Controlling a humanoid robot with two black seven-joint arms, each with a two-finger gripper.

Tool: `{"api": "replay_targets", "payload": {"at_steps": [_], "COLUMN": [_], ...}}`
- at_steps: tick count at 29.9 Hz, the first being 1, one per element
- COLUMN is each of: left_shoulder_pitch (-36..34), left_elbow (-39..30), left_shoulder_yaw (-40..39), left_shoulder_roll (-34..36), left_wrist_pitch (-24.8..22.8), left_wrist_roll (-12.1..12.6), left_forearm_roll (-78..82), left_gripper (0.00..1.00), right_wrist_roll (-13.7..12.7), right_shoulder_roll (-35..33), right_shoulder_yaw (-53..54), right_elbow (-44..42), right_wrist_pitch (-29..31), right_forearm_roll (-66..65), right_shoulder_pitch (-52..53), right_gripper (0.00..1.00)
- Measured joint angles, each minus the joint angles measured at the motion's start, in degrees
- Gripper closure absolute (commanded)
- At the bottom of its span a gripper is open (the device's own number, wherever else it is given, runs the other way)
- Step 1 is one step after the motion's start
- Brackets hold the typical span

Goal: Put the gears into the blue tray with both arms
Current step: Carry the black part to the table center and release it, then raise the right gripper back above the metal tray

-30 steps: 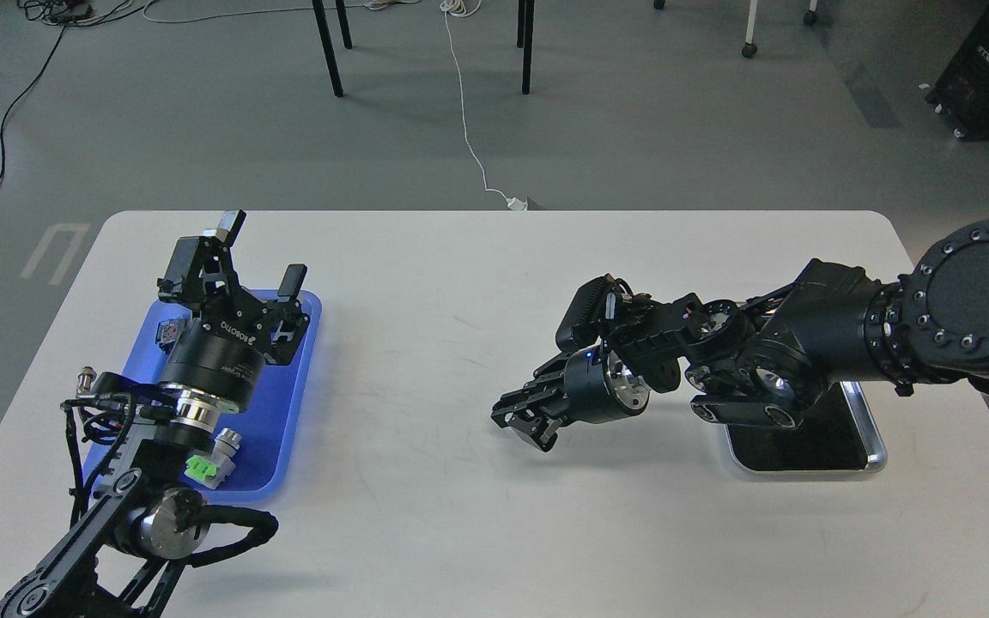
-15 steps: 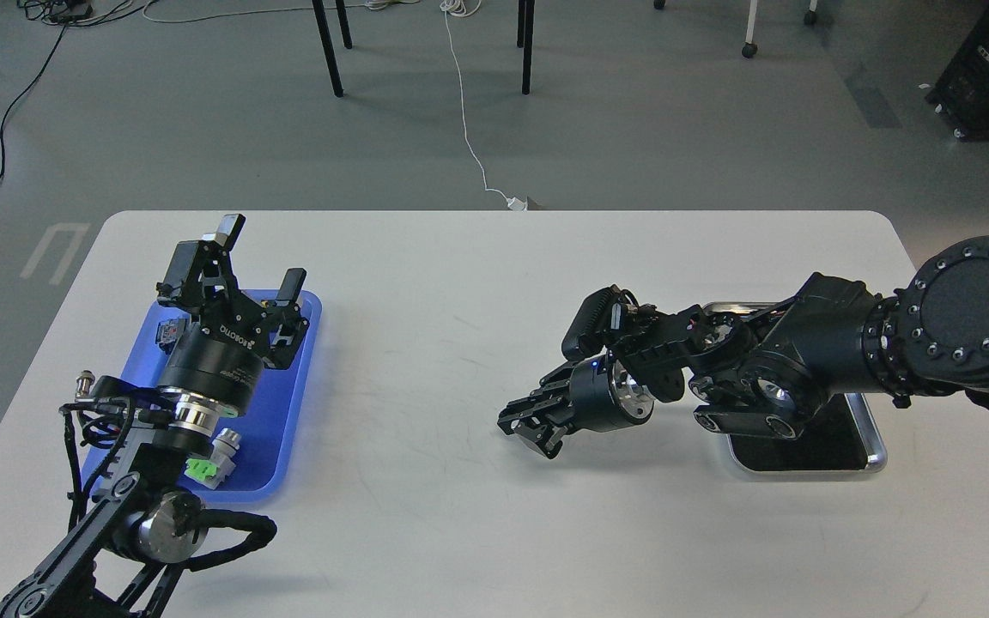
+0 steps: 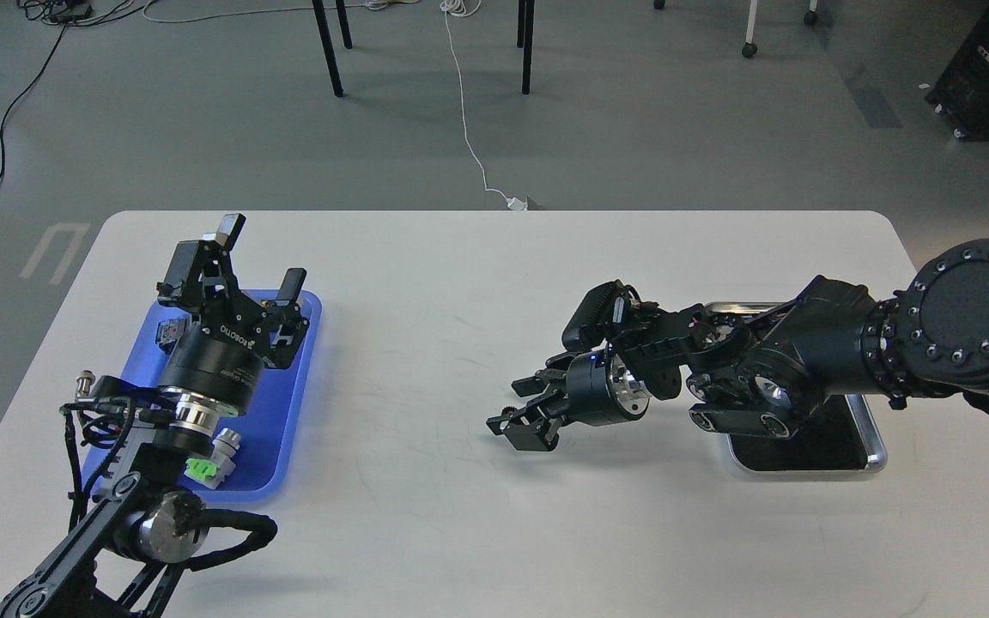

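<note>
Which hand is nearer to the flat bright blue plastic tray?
Left. The left hand hangs over the flat bright blue plastic tray; the right hand is far away, mid-table.

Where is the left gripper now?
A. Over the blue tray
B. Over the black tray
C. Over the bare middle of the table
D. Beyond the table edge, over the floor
A: the left gripper, fingers spread apart, hangs over the blue tray at the table's left.
</note>
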Motion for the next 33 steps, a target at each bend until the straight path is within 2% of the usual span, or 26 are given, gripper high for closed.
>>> {"api": "replay_targets", "payload": {"at_steps": [6, 11, 17, 26, 30, 33], "left_shoulder_pitch": [0.0, -0.1, -0.1, -0.1, -0.1, -0.2], "left_elbow": [0.0, 0.0, 0.1, 0.8, 0.8, 0.9], "left_shoulder_yaw": [0.0, 0.2, 0.7, 1.2, 1.2, 1.2], "left_shoulder_roll": [0.2, 0.2, -0.4, -0.3, -0.1, -0.1], "left_wrist_pitch": [0.0, 0.0, 0.0, -0.4, -0.4, -0.5], "left_wrist_roll": [0.0, 0.1, 0.1, 0.0, -0.1, -0.9], "left_forearm_roll": [-0.1, -0.1, -0.1, 0.1, 0.0, -0.1], "left_gripper": [0.02, 0.02, 0.02, 0.02, 0.02, 0.02], "right_wrist_roll": [0.0, 0.0, 0.0, 0.0, 0.0, 0.0], "right_shoulder_roll": [-7.8, -18.2, -27.9, -36.0, -38.6, -40.4], "right_shoulder_yaw": [8.8, 18.5, 34.8, 59.6, 64.1, 65.8], "right_elbow": [1.8, 8.0, 14.6, 18.9, 19.5, 19.4], "right_wrist_pitch": [0.2, 0.5, 0.2, 0.7, 3.8, 8.8], "right_forearm_roll": [2.7, 10.3, 20.2, 36.7, 42.9, 48.6], "right_shoulder_pitch": [0.4, -1.6, -10.7, -24.3, -27.1, -28.5], "right_gripper": [0.04, 0.04, 0.04, 0.04, 0.04, 0.04]}}
